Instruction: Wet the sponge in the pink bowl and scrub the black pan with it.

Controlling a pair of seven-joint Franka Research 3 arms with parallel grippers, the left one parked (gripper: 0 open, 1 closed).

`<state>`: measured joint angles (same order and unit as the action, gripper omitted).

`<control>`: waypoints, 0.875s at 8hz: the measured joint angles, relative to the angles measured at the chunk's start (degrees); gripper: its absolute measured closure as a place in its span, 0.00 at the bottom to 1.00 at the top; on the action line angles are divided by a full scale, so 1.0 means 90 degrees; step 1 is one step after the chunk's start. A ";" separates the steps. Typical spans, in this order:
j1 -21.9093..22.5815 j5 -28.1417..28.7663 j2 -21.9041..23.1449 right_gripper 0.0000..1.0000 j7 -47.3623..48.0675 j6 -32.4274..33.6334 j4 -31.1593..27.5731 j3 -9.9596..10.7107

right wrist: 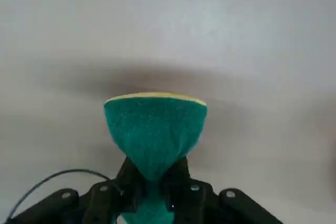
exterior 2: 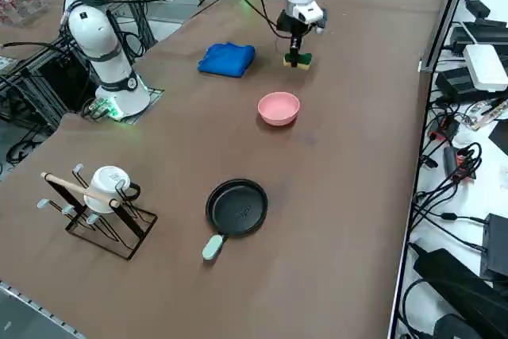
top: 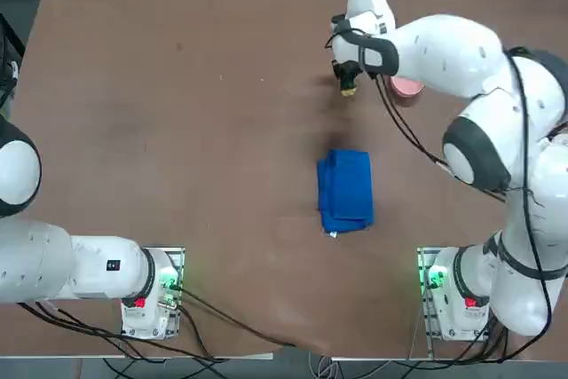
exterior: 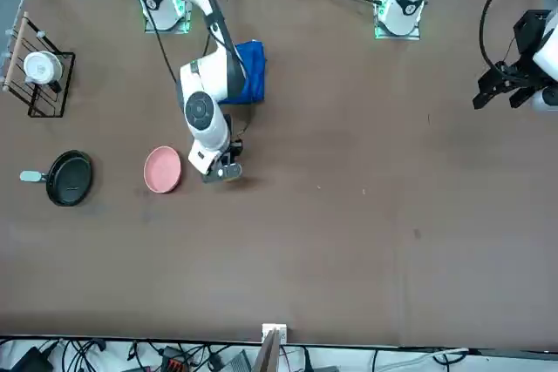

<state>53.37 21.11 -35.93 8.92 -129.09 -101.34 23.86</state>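
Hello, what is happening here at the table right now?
The right gripper is shut on the sponge, pinching it by its green top just over the table, beside the pink bowl. The sponge is not in the bowl yet. The black pan lies untouched farther along.

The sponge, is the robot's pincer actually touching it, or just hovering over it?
Touching. In the right wrist view the right pincer pinches the green sponge so hard that it narrows to a waist between the fingers.
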 joint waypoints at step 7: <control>0.0106 0.0137 -0.0349 0.04 0.0691 -0.0117 0.0181 -0.0027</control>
<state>54.32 22.34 -39.07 15.14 -130.14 -99.71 23.62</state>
